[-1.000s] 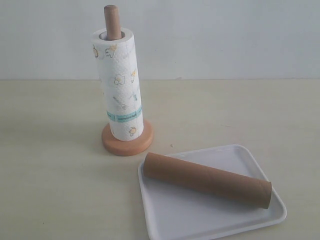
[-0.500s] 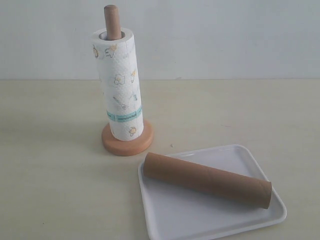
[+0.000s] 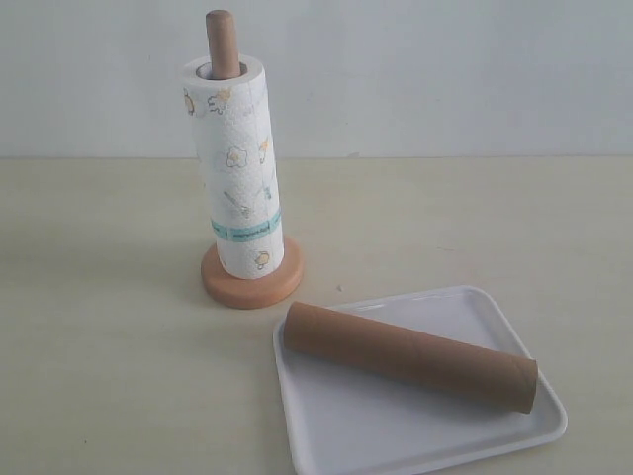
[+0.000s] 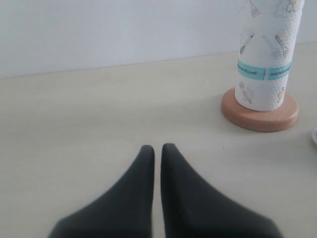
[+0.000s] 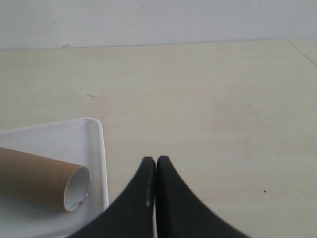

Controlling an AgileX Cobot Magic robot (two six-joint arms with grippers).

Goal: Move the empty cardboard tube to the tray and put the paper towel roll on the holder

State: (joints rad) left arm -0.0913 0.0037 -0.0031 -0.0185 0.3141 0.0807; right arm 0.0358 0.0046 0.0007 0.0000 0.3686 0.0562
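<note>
Standing upright on the left of a pale table [image 3: 99, 346], the paper towel roll [image 3: 235, 168] sat threaded over the holder [image 3: 253, 288]. The holder's rounded dowel tip poked out above the roll, and its disc base rested flat. Nearer and to the right, the empty cardboard tube [image 3: 410, 354] lay on its side, diagonally across the white tray [image 3: 396, 435]. The left jaws were drawn together over the table, apart from the holder. The right jaws were pressed together just beside the tray, gripping nothing.

Bright, soft, even light; only a weak shadow lies under the empty cardboard tube [image 3: 410, 356], at 6 o'clock. Pictures are slightly soft.
</note>
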